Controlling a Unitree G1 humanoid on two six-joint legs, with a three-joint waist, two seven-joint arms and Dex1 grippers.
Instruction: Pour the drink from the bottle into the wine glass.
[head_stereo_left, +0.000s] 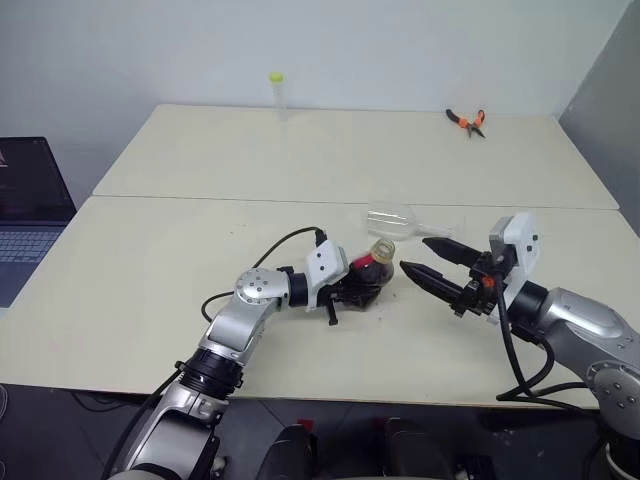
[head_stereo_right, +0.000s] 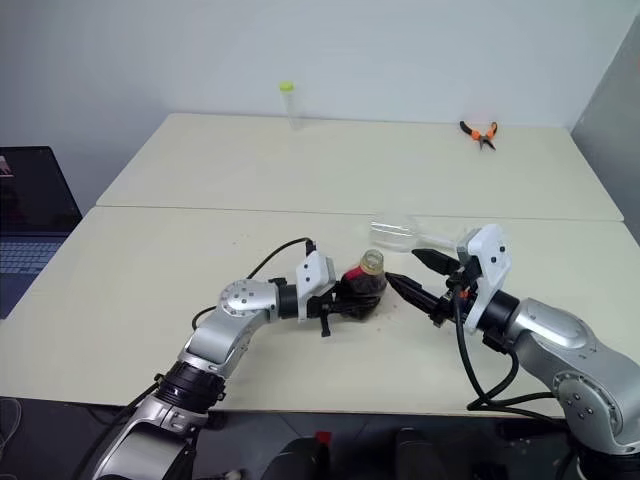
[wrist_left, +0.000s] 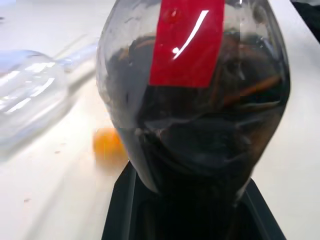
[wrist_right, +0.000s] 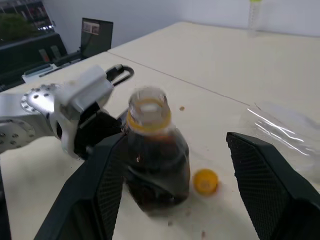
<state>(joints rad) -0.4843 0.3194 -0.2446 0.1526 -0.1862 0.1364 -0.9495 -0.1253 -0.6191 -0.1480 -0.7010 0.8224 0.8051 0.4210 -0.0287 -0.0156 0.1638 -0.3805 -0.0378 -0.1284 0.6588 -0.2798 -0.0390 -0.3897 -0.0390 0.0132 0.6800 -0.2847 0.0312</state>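
My left gripper (head_stereo_left: 356, 290) is shut on the lower body of the bottle (head_stereo_left: 370, 272), a squat clear bottle with a red label that holds the dark drink (wrist_left: 200, 130). Its mouth (wrist_right: 148, 107) is uncapped and points up, leaning slightly. The yellow cap (wrist_right: 205, 181) lies on the table beside it. Just beyond, the wine glass (head_stereo_left: 390, 218) lies on its side, with its stem pointing right. To the right of the bottle, my right gripper (head_stereo_left: 414, 253) is open, with its fingers pointing at the bottle's neck and nothing between them.
A thin clear tube with a yellow-green cap (head_stereo_left: 277, 95) stands at the far table's back edge. Orange-handled pliers (head_stereo_left: 467, 120) lie at the back right. A laptop (head_stereo_left: 25, 215) sits off the table's left side. A seam (head_stereo_left: 200, 198) joins the two tables.
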